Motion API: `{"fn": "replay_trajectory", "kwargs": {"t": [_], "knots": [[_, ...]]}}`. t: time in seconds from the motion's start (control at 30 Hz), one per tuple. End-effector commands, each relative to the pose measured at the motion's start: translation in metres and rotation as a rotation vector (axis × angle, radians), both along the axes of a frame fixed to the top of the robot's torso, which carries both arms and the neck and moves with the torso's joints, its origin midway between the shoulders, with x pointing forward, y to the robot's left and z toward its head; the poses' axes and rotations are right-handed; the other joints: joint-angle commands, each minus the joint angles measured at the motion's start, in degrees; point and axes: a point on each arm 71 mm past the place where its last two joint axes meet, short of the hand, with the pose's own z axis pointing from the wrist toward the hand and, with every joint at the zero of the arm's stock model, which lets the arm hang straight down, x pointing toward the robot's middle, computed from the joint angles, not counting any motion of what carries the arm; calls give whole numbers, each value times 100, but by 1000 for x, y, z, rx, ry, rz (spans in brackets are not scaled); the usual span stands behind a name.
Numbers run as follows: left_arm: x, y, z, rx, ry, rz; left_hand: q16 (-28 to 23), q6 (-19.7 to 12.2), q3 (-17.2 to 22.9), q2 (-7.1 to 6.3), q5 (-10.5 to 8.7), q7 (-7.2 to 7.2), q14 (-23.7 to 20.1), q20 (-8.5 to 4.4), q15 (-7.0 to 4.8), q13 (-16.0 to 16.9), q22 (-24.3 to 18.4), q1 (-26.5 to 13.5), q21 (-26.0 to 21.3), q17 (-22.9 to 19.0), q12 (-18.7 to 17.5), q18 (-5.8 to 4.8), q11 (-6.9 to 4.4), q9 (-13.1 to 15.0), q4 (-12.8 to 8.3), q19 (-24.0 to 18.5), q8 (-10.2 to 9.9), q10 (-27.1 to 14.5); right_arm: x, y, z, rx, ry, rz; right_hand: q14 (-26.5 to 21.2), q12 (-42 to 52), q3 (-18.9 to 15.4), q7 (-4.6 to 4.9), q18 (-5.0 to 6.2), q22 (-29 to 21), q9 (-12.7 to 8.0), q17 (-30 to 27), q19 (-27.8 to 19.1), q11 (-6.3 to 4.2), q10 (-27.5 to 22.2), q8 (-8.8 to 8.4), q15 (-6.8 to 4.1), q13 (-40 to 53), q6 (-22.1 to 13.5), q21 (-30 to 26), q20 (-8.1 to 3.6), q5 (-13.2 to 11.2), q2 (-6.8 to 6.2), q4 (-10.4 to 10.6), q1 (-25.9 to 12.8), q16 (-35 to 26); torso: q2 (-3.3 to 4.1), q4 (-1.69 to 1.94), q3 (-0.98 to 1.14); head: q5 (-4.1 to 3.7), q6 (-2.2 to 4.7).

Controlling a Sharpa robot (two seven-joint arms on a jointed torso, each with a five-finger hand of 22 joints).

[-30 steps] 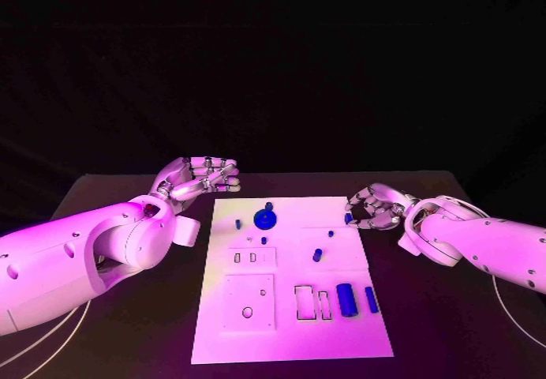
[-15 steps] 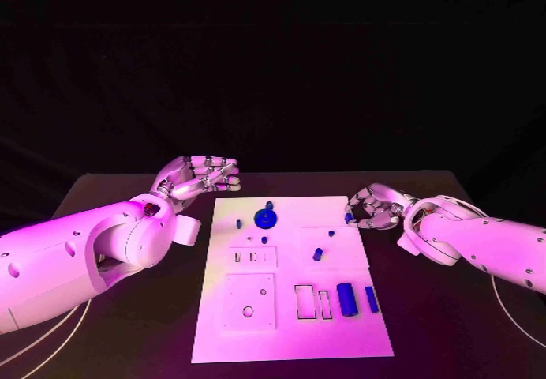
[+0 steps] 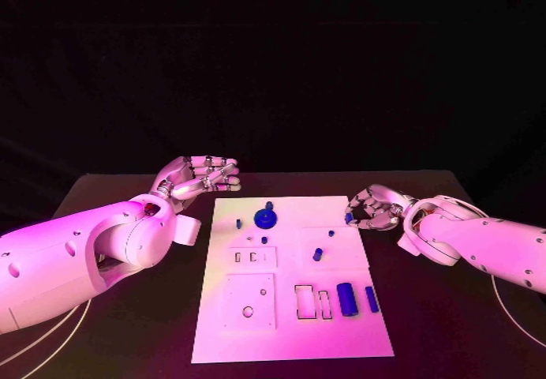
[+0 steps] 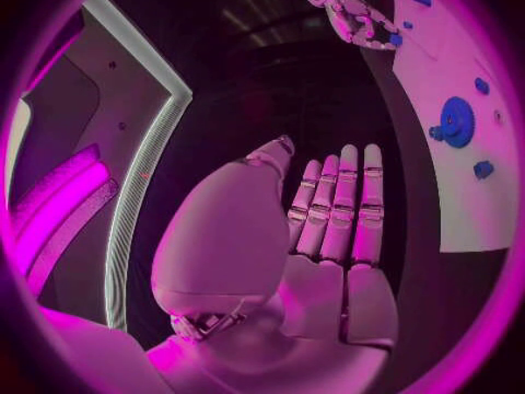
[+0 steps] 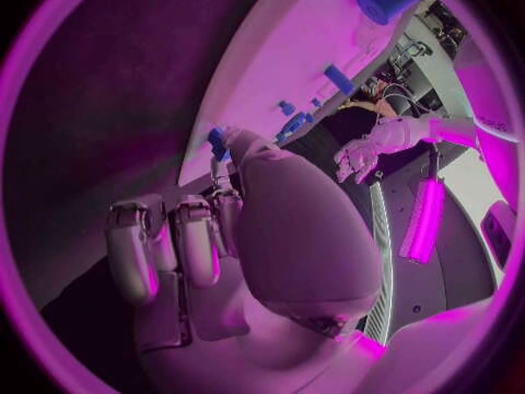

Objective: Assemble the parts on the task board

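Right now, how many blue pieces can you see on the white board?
8: a round one, four small ones in the far half, two long ones at the near right, a last piece at the right hand. Others may be hidden.

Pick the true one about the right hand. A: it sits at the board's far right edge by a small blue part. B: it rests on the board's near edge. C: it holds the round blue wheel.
A: the right hand sits at the far right edge of the white board, fingers beside a small blue part.
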Motion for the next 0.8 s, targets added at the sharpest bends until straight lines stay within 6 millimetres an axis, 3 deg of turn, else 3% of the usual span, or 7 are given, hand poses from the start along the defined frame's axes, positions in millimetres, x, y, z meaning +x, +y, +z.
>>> {"fn": "replay_trajectory", "kwargs": {"t": [0.03,0.4,0.63,0.8], "knots": [[0,-2,1,-7,-6,-16,-16,-43,66,-11,-35,162,-53,-10,-7,-6,5,19,27,26,-46,72,26,9,-16,33,-30,36,-1,0,-2,-22,20,10,555,52,75,-13,-39,1508,12,1279,599,-35,35,44,-45,650,71,25,-48,-21,-2,-1,-61,29,1,7,-3,-10,-4],[0,-1,1,-5,-7,-14,-16,-44,71,-11,-34,161,-54,-10,-8,-6,5,22,27,29,-48,72,26,9,-19,32,-30,37,1,1,0,-11,-9,-35,559,150,453,-134,-39,1508,68,1289,599,-146,189,266,-144,777,266,25,-140,-21,149,-51,-230,30,0,5,-4,-18,3],[0,0,1,-4,-7,-11,-17,-44,76,-11,-32,161,-55,-10,-8,-6,5,27,28,31,-49,72,25,9,-22,32,-30,37,-2,3,3,7,-34,-105,554,147,631,-147,-39,1508,85,1266,599,-164,201,320,-168,784,226,25,-170,60,218,-117,-294,23,-7,6,-5,-30,12],[1,1,1,-2,-6,-8,-17,-44,80,-13,-32,160,-55,-10,-8,-6,5,32,29,32,-50,73,24,9,-27,32,-30,38,-4,10,12,21,-59,-147,552,144,763,-145,-39,1508,106,1254,599,-165,208,373,-170,791,193,25,-177,194,224,-197,-373,19,-25,-17,-16,-35,30]]}}
